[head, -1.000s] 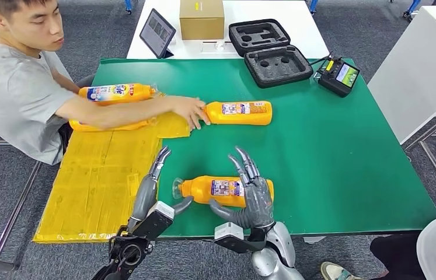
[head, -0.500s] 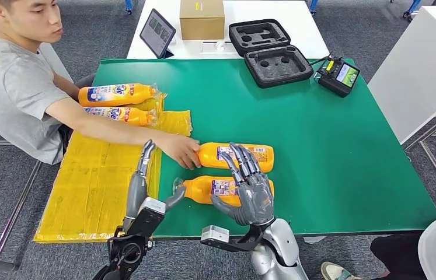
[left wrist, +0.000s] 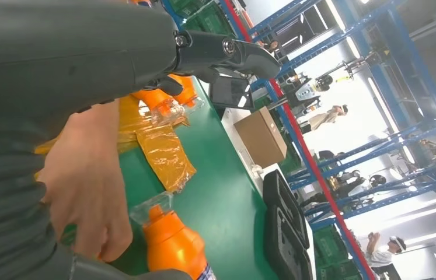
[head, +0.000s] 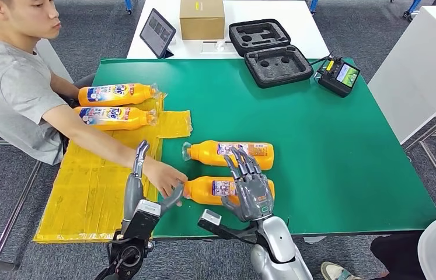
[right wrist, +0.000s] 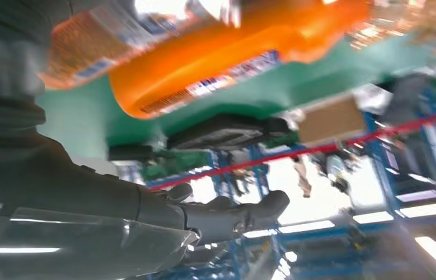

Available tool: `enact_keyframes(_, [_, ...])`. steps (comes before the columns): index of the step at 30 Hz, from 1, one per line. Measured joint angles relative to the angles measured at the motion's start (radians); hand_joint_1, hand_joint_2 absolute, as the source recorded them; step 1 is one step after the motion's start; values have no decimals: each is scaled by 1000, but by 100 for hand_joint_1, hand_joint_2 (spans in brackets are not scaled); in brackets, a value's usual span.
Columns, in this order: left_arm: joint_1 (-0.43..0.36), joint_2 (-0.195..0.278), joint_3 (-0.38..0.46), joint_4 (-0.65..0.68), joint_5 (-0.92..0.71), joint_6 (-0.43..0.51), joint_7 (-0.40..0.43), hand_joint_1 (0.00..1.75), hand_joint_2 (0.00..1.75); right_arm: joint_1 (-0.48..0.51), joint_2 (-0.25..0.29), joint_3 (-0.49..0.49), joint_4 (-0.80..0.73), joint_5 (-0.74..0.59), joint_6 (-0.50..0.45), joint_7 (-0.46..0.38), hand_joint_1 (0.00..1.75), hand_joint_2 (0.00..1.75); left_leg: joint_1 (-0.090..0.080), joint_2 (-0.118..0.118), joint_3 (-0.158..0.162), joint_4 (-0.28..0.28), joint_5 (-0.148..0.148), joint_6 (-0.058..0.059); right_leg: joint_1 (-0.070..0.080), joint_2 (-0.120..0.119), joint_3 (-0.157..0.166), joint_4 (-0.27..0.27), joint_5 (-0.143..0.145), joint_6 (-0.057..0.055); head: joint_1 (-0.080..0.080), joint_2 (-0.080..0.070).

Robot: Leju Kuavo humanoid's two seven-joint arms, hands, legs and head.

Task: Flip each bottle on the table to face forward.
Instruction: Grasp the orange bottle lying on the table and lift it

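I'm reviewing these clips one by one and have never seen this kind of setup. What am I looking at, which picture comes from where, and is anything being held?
This is a humanoid robot with two silver arms ending in many-fingered hands. The wide picture is its head camera, looking down at a green table. The other two come from cameras at each wrist and are turned, so their directions mislead.

Four orange bottles lie on their sides: two on yellow plastic sheeting near the seated person, and two on the green cloth, a far bottle and a near bottle.

The right hand rests over the near bottle with its fingers spread; whether it grips is unclear. The left hand holds nothing. The person's hand reaches to that bottle's cap end.

Behind are a foam case, a tablet, a cardboard box and a controller.
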Motion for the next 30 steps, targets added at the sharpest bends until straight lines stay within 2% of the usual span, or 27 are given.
enact_keyframes(7, [-4, 3, -13, -6, 11, -17, 0, 0, 175, -44, -26, 33, 121, 24, -2, 137, 0, 175, 0, 0, 0, 0, 0, 0, 0, 0, 0, 0, 0, 0, 0, 0])
enact_keyframes(12, [-9, 3, -17, -3, 10, -31, 0, 0, 175, -56, -45, 53, 170, 24, 9, 202, 0, 175, 0, 0, 0, 0, 0, 0, 0, -1, 0, 0, 0, 0, 0, 0])
enact_keyframes(30, [-43, 2, -38, 30, -6, -49, 0, 0, 175, -85, -70, 78, 229, -18, 74, 226, 0, 175, 0, 0, 2, 0, 0, 0, 0, 0, 1, 0, 0, 0, 0, 0])
